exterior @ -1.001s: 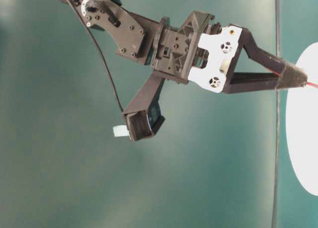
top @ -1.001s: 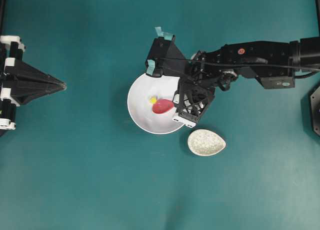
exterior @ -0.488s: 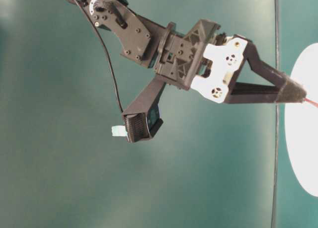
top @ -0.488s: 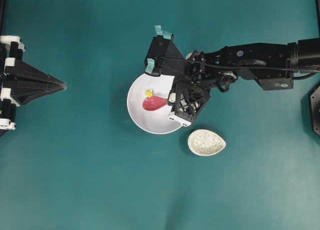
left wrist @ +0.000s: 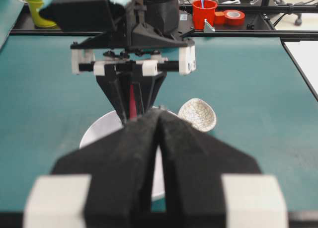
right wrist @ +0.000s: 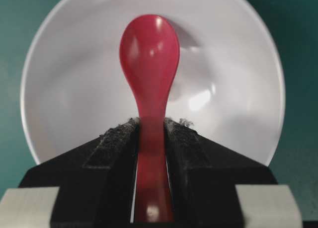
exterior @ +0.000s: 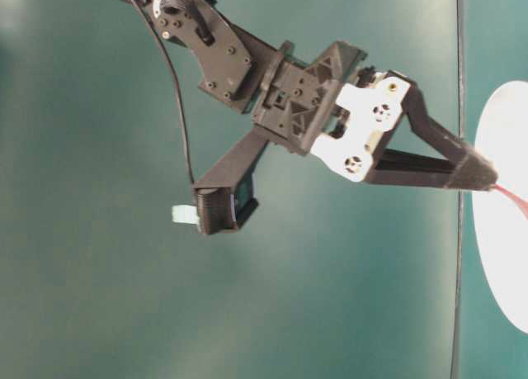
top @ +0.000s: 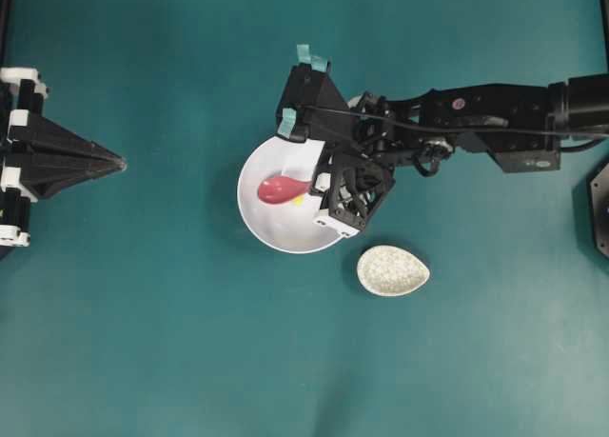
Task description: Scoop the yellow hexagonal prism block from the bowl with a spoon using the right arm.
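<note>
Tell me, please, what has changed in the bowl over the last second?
The right hand, shut on the spoon, swept its scoop leftward across the bowl. The scoop passed the yellow block, which now lies by the handle side, not in the scoop. The bowl, the speckled dish and the left hand stayed put.

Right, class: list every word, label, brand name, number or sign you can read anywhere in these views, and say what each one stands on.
No text can be read in any view.
Right arm: one small round indicator light and two pieces of teal tape, any print on them too small to read.
Red cup and yellow cup on the far shelf: no print visible.
Spoon, bowl and speckled dish: plain, unmarked.
</note>
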You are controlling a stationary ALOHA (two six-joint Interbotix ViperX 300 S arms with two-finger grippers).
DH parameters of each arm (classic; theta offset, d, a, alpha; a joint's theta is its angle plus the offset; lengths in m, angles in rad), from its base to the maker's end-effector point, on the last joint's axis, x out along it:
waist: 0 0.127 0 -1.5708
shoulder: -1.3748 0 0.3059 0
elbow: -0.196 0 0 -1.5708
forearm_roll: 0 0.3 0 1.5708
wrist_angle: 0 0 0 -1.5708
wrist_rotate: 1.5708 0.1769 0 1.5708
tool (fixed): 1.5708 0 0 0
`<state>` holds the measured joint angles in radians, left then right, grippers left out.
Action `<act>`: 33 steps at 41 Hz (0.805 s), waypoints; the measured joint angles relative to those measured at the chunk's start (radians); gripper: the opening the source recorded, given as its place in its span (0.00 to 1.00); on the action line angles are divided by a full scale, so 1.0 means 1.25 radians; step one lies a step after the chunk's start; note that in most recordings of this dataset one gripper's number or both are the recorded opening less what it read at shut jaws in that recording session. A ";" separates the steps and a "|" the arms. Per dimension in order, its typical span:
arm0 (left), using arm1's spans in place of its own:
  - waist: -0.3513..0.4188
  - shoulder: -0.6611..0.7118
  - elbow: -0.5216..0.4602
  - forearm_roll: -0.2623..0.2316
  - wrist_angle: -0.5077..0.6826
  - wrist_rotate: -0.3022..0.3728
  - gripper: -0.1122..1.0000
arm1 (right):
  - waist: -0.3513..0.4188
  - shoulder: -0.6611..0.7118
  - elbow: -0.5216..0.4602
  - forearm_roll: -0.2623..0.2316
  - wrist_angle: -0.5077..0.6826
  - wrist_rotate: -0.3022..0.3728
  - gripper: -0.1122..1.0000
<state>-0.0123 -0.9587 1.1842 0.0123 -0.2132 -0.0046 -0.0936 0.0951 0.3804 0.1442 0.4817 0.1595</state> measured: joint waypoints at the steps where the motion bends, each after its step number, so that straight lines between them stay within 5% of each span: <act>1: 0.000 0.000 0.000 0.001 0.000 0.000 0.09 | 0.000 -0.004 0.000 -0.001 0.001 0.000 0.30; 33: 0.000 0.000 0.000 0.000 0.000 0.000 0.09 | 0.000 -0.136 0.010 -0.011 0.232 0.010 0.30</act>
<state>-0.0123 -0.9587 1.1842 0.0123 -0.2132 -0.0046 -0.0936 -0.0752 0.3927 0.1304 0.7716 0.1718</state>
